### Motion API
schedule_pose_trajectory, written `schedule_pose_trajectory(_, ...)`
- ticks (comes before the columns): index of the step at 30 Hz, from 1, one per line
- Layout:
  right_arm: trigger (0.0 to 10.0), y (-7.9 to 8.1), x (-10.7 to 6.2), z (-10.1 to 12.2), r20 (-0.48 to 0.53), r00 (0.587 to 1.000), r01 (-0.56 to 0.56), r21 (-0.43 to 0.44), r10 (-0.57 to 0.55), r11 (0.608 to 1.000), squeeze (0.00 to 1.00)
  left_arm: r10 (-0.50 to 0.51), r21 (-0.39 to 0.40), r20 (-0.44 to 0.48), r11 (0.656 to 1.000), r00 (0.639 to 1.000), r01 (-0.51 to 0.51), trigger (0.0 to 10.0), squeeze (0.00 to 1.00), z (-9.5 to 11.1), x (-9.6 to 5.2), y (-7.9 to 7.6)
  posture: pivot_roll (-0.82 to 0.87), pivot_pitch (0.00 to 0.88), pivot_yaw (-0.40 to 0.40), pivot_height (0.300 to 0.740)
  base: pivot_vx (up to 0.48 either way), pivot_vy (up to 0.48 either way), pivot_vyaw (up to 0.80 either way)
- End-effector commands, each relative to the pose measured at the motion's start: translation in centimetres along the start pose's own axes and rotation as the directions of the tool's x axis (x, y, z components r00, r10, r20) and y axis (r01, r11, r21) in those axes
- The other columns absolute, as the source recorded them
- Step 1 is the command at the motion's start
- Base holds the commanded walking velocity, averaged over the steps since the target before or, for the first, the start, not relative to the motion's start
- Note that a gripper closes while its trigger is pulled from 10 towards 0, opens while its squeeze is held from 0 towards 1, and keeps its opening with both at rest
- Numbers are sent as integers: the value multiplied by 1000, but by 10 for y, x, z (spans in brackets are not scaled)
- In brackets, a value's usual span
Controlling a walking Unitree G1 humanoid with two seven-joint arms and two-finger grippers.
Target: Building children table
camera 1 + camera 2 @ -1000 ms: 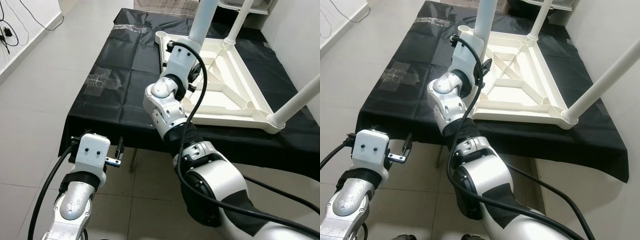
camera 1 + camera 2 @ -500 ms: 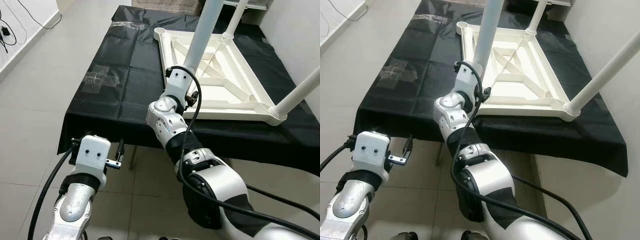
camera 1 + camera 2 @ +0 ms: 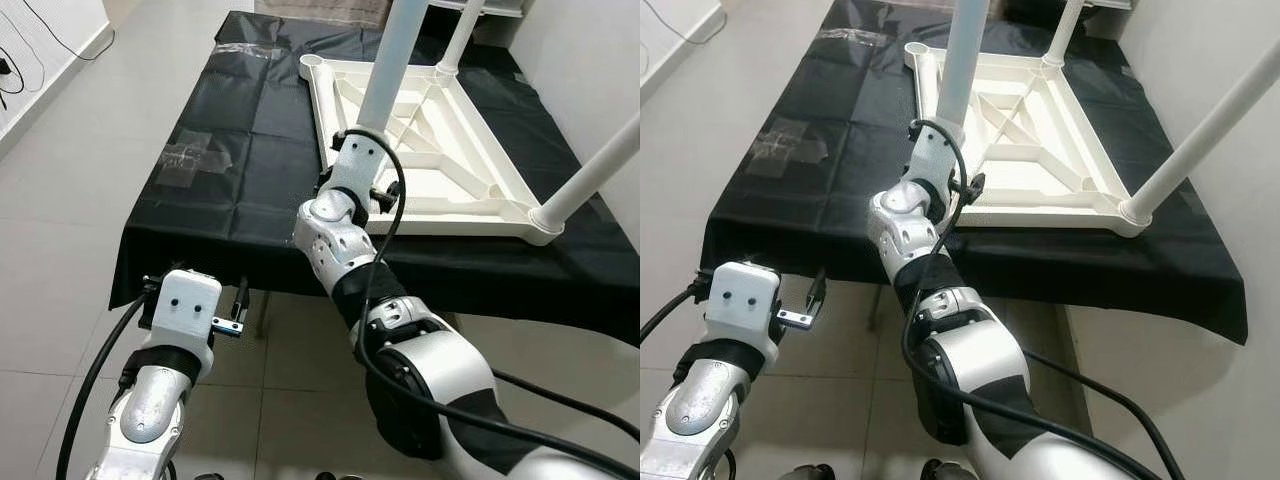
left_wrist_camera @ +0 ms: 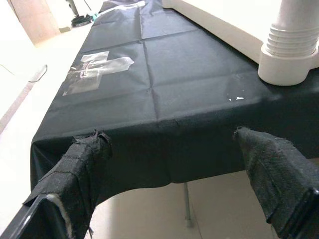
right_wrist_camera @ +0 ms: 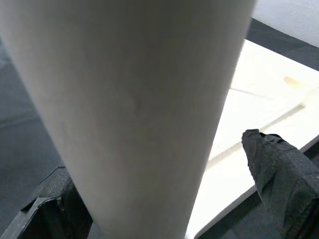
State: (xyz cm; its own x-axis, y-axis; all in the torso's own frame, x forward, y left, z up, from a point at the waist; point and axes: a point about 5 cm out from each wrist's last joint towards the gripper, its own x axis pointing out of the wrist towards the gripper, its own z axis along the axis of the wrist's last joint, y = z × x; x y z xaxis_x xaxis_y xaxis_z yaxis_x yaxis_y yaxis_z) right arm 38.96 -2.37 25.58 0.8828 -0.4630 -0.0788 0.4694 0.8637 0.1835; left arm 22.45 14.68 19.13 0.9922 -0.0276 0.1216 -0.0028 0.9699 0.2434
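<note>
White tabletop (image 3: pixel 470 170) lies upside down on the black cloth (image 3: pixel 250 150), upper centre-right of the head views. Three white legs stand up from its corners. Right gripper (image 5: pixel 164 164) reaches to the near-left leg (image 3: pixel 392 60); its fingers (image 5: pixel 279 169) sit spread on either side of the tube, whether pressing it I cannot tell. Left gripper (image 4: pixel 184 199), lower left of frame, hangs before the cloth's front edge, fingers (image 4: pixel 79 164) apart, nothing held.
</note>
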Motion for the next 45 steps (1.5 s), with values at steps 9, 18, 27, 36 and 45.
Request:
schedule_pose_trajectory(9, 10000, 8, -26, -38, -99, 987, -131, -37, 127, 991, 0, -6, 7, -16, 1000, 1000, 6, 10000, 0, -5, 2, -2, 114, 190, -128, 740, 0, 0, 0)
schedule_pose_trajectory(18, 10000, 0, -31, -41, -119, 972, -208, -40, 202, 977, 0, 1, 9, -13, 1000, 1000, -1, 10000, 0, -5, 3, -1, 111, 187, -130, 740, 0, 0, 0)
schedule_pose_trajectory(27, 10000, -3, -37, -44, -136, 958, -258, -38, 250, 965, 0, 4, 9, -14, 1000, 1000, -4, 10000, 0, -6, 3, 0, 111, 185, -128, 740, 0, 0, 0)
schedule_pose_trajectory(36, 10000, -5, -41, -45, -146, 941, -314, -50, 305, 948, 1000, 5, 8, -16, 1000, 1000, -5, 10000, 0, -7, 4, 0, 110, 187, -133, 740, 0, 0, 0)
schedule_pose_trajectory(45, 10000, -8, -45, -49, -161, 922, -365, -56, 353, 929, 1000, 8, 8, -16, 1000, 1000, -8, 10000, 0, -8, 5, 1, 110, 184, -131, 740, 0, 0, 0)
